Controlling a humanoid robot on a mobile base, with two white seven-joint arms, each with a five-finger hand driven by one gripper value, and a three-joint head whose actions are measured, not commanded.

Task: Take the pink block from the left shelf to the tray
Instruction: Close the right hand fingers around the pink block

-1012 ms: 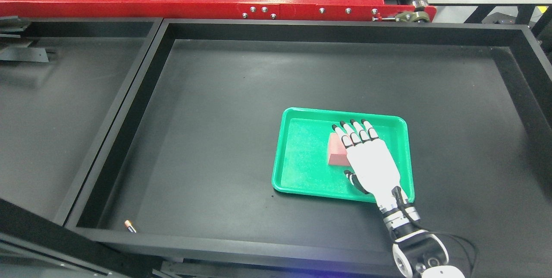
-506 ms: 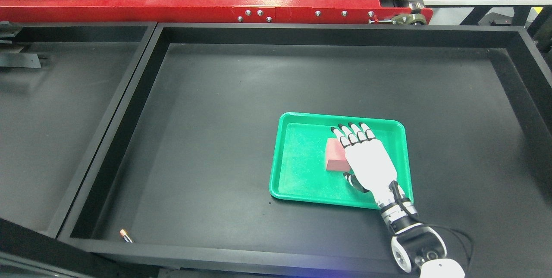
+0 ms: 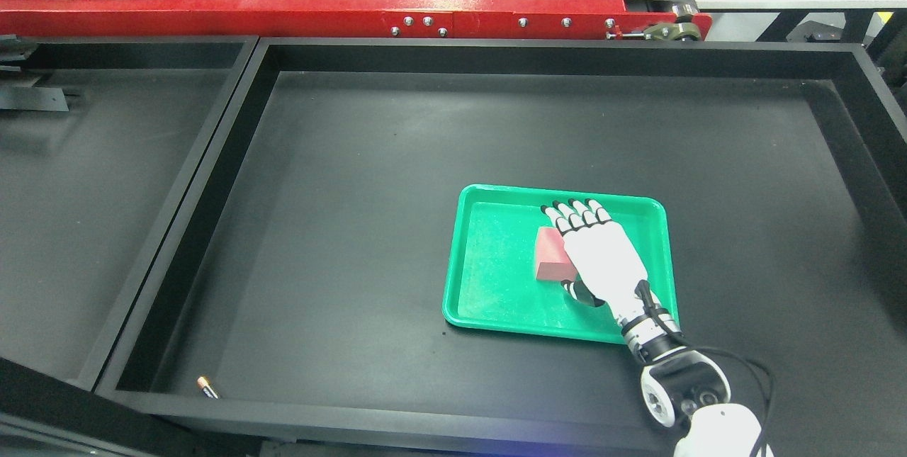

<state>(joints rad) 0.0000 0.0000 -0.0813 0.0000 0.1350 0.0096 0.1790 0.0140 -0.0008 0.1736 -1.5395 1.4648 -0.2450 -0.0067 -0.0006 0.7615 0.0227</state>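
Observation:
The pink block lies flat in the green tray, at about the tray's middle. My right hand, white with black fingertips, hovers over the block's right side and hides that edge. The four fingers point toward the tray's far rim and bend slightly downward. The thumb sits apart, below the block's near right corner. The fingers do not wrap the block, so the hand is open. The right forearm enters from the lower right. No left arm shows.
The tray sits in a large black walled bin. A second black compartment lies to the left behind a divider wall. A small battery lies at the bin's near left corner. A red rail runs along the back.
The camera shifted slightly a second ago. Since then my right hand has moved a little further down over the block, and the wrist has edged forward. The block has stayed put.

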